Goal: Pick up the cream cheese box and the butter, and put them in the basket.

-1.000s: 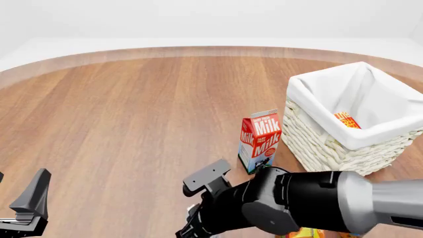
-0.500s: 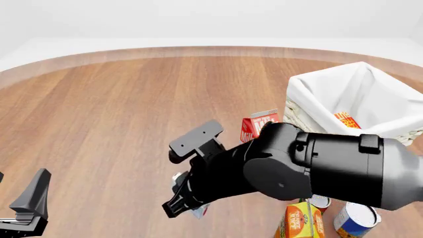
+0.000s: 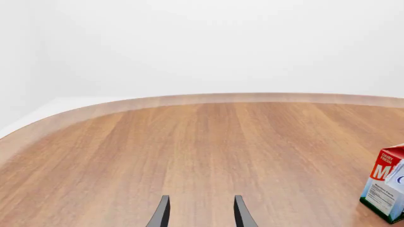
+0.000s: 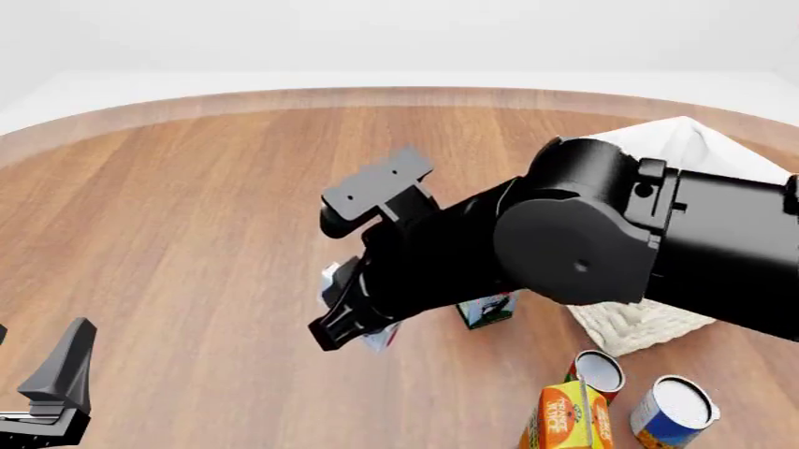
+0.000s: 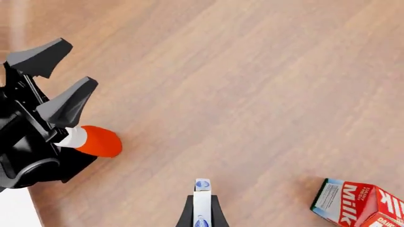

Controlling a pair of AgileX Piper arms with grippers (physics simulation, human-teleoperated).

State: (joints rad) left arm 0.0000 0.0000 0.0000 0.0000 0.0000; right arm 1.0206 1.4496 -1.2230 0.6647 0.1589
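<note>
My right gripper (image 4: 354, 324) is shut on the cream cheese box (image 4: 333, 279), a small white and pale-blue box held above the table, left of the basket. In the right wrist view the box (image 5: 202, 197) stands upright between the fingers (image 5: 187, 213). The big black right arm covers most of the white wicker basket (image 4: 639, 325); only its cloth rim (image 4: 684, 131) and a low patch of weave show. The butter is hidden. At the near left my left gripper (image 4: 60, 379) rests open and holds nothing; its fingers (image 3: 162, 213) point over bare wood.
A red-and-white milk carton (image 4: 488, 310) stands behind the right arm, near the basket, and is also in the wrist views (image 5: 354, 204) (image 3: 382, 188). An orange juice carton (image 4: 571, 416) and two cans (image 4: 600, 370) (image 4: 675, 408) sit at the near right. An orange-red and white part (image 5: 94, 141) lies by the left arm.
The right arm has risen from the near table edge with the cream cheese box in its grip and now covers the milk carton and most of the basket. The left arm is still.
</note>
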